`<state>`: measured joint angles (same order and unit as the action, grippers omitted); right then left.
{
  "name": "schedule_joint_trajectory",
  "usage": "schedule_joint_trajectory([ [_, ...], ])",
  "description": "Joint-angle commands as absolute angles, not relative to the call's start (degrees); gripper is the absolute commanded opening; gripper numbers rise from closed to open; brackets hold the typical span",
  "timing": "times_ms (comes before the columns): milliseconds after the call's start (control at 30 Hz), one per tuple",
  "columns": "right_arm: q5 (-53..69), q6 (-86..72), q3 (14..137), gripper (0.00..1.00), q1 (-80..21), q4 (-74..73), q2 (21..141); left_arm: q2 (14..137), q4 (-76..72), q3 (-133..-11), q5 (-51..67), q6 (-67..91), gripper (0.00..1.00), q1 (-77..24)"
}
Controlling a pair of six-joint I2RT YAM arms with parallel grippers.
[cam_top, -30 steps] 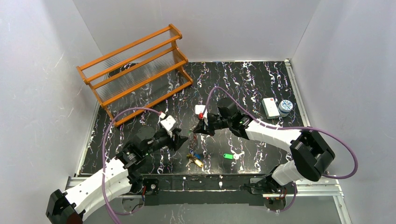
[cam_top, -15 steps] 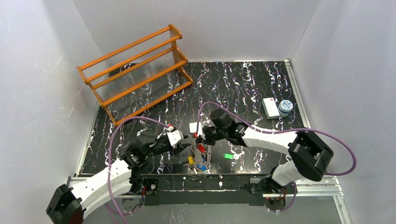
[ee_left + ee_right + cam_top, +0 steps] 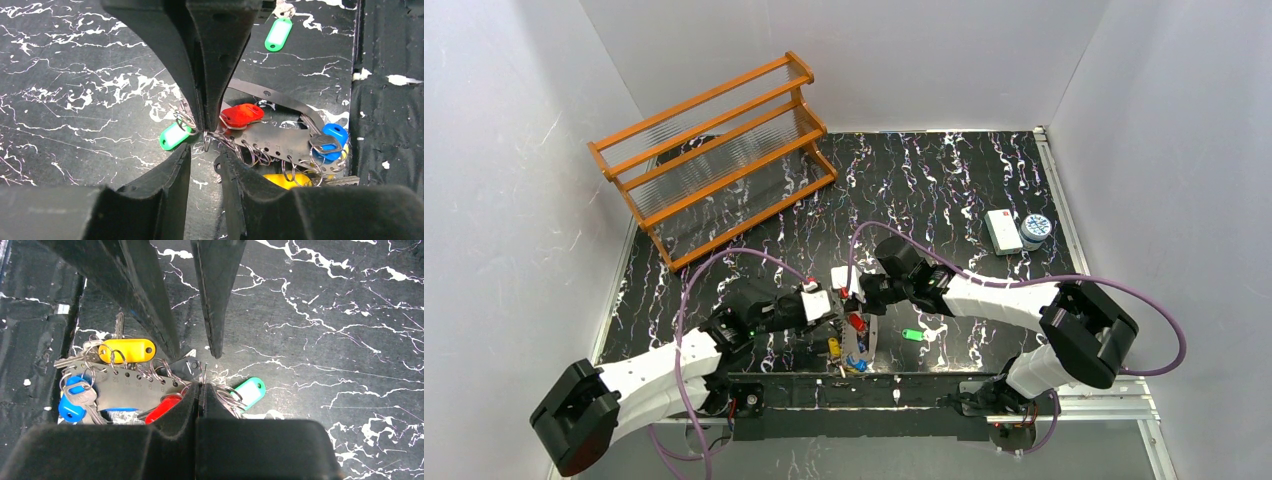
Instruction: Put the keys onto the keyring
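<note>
Right gripper (image 3: 200, 388) noted clamped on thin wire ring (image 3: 204, 372) beside green-tagged key (image 3: 248, 391); left gripper (image 3: 204, 152) found spread apart at end of grey perforated metal keyring (image 3: 280, 142).

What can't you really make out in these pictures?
- Top view: the rings on the keys are too small to see.
- Right wrist view: what exactly the right hand pinches, since the hand itself covers it, along with part of the red tag.
- Left wrist view: the lower edge of the yellow tag, hidden behind the left hand.
</note>
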<state>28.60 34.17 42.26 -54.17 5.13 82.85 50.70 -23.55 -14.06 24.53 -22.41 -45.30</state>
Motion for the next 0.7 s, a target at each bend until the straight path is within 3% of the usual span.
schedule_joint_trajectory([
  [0,31.4,32.2,42.8,0.01,-54.7,8.2,81.4,52.6,-26.9,-14.5,22.0,-24.6,0.27,-46.9],
  [233,33.2,30.3,42.8,0.01,-54.8,9.3,80.5,56.5,-28.7,-14.4,18.1,-24.7,0.28,-48.9],
  [467,33.4,29.6,43.2,0.01,-54.9,8.3,80.3,57.7,-29.2,-14.4,16.6,-25.1,0.01,-49.7],
  [667,31.7,28.2,43.1,0.01,-55.0,9.2,80.1,57.4,-29.2,-14.5,16.5,-22.9,0.0,-49.8],
])
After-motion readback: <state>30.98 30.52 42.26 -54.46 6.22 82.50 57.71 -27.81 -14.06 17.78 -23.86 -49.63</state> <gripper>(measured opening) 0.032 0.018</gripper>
